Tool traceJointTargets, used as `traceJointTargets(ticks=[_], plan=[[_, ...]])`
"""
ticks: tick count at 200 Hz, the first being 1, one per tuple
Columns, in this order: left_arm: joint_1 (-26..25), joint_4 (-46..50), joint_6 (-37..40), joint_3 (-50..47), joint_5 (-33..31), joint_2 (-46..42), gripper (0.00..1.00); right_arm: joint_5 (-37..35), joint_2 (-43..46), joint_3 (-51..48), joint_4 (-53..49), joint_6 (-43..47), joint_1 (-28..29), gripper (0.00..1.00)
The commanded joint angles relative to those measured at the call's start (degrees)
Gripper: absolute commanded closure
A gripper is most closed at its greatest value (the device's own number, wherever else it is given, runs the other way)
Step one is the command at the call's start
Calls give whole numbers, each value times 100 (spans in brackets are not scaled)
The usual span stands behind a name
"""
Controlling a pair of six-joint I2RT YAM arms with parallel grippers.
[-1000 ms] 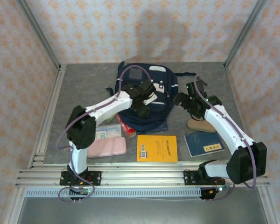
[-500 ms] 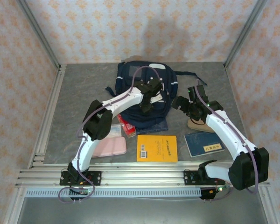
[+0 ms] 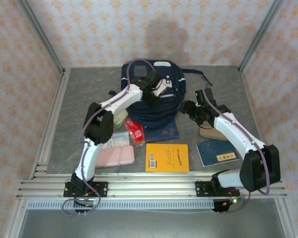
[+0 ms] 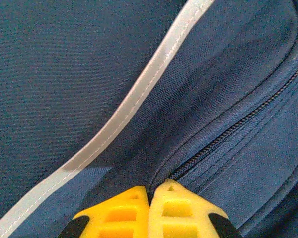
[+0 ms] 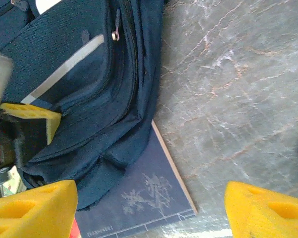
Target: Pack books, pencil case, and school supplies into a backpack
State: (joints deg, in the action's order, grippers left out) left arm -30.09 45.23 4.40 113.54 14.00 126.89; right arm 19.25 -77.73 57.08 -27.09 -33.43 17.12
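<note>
The navy backpack [image 3: 161, 106] lies at the back centre of the table. My left gripper [image 3: 152, 97] sits on its front, and in the left wrist view the gripper [image 4: 149, 191] is shut, pinching a fold of backpack [image 4: 89, 74] fabric beside a zipper [image 4: 228, 131]. My right gripper [image 3: 187, 110] hovers open at the backpack's right edge. In the right wrist view the right gripper [image 5: 149, 213] is above a navy book [image 5: 154, 198] half tucked under the backpack [image 5: 79, 74]. An orange-yellow book [image 3: 167, 157], a second navy book [image 3: 217, 152] and the pink pencil case [image 3: 114, 156] lie along the front.
A red packet [image 3: 135, 131], a pale blue packet [image 3: 115, 140] and a green-edged packet [image 3: 120, 119] lie left of the backpack. A tan oblong piece [image 3: 213, 133] lies under the right arm. Metal rails [image 3: 49, 124] border the table at the left, right and front.
My left gripper has shut and moved farther back over the backpack, and the backpack's top has shifted toward the back wall. My right gripper has drifted slightly left and its jaws have narrowed a little.
</note>
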Motion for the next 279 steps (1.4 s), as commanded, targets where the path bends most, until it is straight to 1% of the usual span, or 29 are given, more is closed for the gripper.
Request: traceJointTargets(ticks=[1, 18, 36, 50, 68, 86, 104, 113, 120, 137, 144, 152, 159, 168, 177, 186, 205, 224, 238, 259, 279], plan=[[318, -1191, -1500, -340, 641, -824, 100, 139, -382, 221, 559, -670, 28, 28], [319, -1404, -1882, -403, 845, -1011, 100, 264, -613, 240, 1015, -1234, 30, 30], [341, -1470, -2156, -347, 733, -1212, 100, 315, -748, 260, 1445, -1756, 29, 29], [389, -1466, -2363, -205, 768, -1298, 100, 484, -859, 284, 1918, -1998, 28, 25], [407, -1324, -2477, 88, 781, -1327, 100, 658, -1031, 416, 2436, -2107, 24, 27], [409, -1076, -2500, 502, 947, -1250, 100, 893, -1347, 710, 2797, -2268, 23, 35], [382, -860, -2563, 831, 1293, -1141, 100, 1075, -1817, 1109, 3033, -2593, 19, 55], [349, -769, -2552, 916, 1386, -1130, 100, 1082, -2000, 1180, 3251, -2833, -12, 62], [313, -672, -2489, 991, 1471, -1094, 100, 1101, -2136, 1155, 3592, -3080, -46, 66], [242, -185, -2169, 1247, 1556, -985, 100, 1336, -2435, 1062, 4660, -3697, -125, 82], [212, 21, -1999, 1320, 1503, -958, 100, 1419, -2526, 1060, 4980, -3879, -149, 84], [205, 268, -1815, 1370, 1382, -968, 88, 1470, -2594, 1068, 5237, -4008, -152, 85], [190, 421, -1683, 1359, 1231, -1009, 71, 1485, -2630, 1106, 5279, -4030, -153, 85], [174, 541, -1504, 1293, 1079, -1103, 55, 1510, -2655, 1154, 5280, -4022, -154, 85], [134, 598, -1262, 1166, 985, -1209, 45, 1528, -2668, 1172, 5305, -4014, -150, 85], [77, 655, -1027, 1070, 865, -1275, 39, 1530, -2673, 1178, 5275, -3997, -151, 85], [-115, 870, -453, 997, 448, -1235, 35, 1572, -2704, 1200, 5276, -3997, -153, 86], [-280, 974, 17, 966, -52, -1080, 34, 1591, -2704, 1201, 5302, -4030, -151, 86], [-355, 928, 189, 960, -283, -958, 33, 1591, -2695, 1200, 5293, -4044, -152, 86], [-459, 801, 292, 980, -330, -756, 33, 1625, -2695, 1208, 5277, -4066, -162, 87], [-591, 789, 419, 1127, -734, -517, 33, 1644, -2705, 1242, 5259, -4066, -166, 88]])
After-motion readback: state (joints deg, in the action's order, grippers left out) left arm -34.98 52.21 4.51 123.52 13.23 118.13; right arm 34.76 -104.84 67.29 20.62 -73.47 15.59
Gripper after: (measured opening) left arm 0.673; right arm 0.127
